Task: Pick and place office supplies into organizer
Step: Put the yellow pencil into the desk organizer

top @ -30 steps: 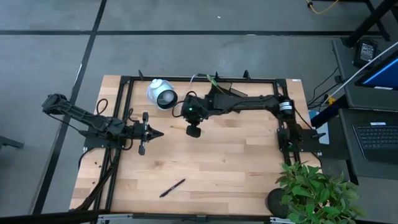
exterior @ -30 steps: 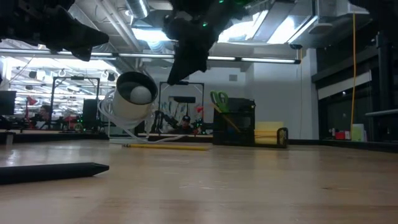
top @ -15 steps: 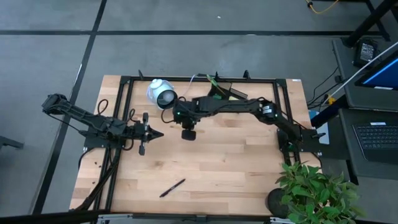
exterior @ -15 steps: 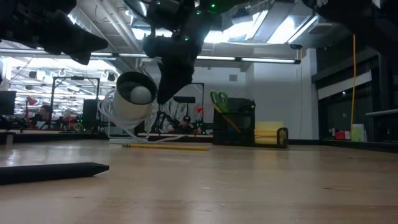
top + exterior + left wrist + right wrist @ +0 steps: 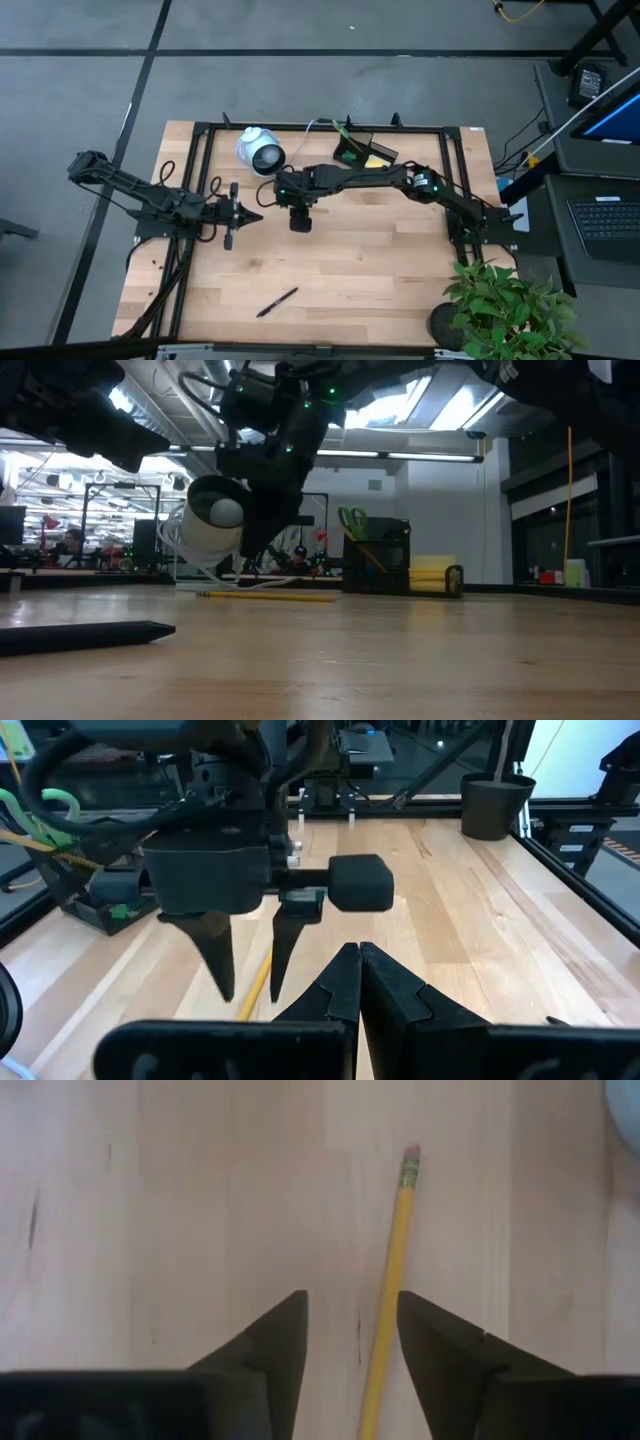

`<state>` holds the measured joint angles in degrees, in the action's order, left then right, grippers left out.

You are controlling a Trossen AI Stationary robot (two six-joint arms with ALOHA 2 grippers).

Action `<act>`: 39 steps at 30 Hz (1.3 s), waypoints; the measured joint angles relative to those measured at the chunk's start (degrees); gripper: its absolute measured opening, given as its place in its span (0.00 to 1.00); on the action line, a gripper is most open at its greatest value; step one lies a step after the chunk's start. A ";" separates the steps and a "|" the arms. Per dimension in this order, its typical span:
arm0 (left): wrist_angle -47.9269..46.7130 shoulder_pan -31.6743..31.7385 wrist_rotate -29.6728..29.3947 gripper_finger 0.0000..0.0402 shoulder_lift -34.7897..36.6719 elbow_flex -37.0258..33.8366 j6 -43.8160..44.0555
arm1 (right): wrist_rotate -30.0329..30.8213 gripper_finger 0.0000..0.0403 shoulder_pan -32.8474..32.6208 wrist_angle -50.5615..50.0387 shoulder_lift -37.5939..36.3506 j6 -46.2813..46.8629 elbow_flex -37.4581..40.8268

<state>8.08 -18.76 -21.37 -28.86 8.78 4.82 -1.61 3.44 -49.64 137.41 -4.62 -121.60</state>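
Observation:
A yellow pencil (image 5: 388, 1290) with a pink eraser end lies flat on the wooden table. My right gripper (image 5: 350, 1315) hangs open just above it, fingers pointing down, one on either side of the shaft (image 5: 255, 985) without touching it. In the high view this gripper (image 5: 285, 195) is left of the table's centre. My left gripper (image 5: 358, 960) is shut and empty, held above the table just left of the right one. The black organizer (image 5: 362, 150) stands at the far edge with green scissors (image 5: 352, 520) and a yellow sticky pad (image 5: 432, 574) in it. A black pen (image 5: 277, 301) lies near the front edge.
A white round device (image 5: 258, 150) with a dark centre and its cable sit at the far left, close behind the right gripper. A black frame (image 5: 200, 180) borders the table. A potted plant (image 5: 500, 310) stands at the front right corner. Bare wood (image 5: 380, 260) lies in the middle and front right.
My right gripper has moved from over the table's centre toward the left edge and has come down over the pencil. Its fingers, shut a second ago, have opened. The arm no longer covers the organizer in the high view.

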 joint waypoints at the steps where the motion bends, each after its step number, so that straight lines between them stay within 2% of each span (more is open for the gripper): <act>1: -0.12 0.00 0.00 0.00 0.00 0.00 0.00 | 0.00 0.40 0.03 0.73 0.17 0.51 -0.03; 13: -0.58 0.00 0.02 0.00 0.00 0.00 -0.31 | -0.02 0.40 1.76 2.46 3.54 2.86 -0.01; 31: -0.61 0.00 0.02 0.00 0.00 0.00 -0.48 | -0.42 0.40 2.71 -2.33 5.90 4.34 -0.29; 39: -0.60 0.00 0.02 0.00 0.00 0.00 -0.48 | -1.47 0.32 2.84 -2.37 6.00 4.30 -0.18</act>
<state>7.48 -18.76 -21.34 -28.86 8.78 4.34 -3.08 6.28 -52.01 143.41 -0.32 -121.78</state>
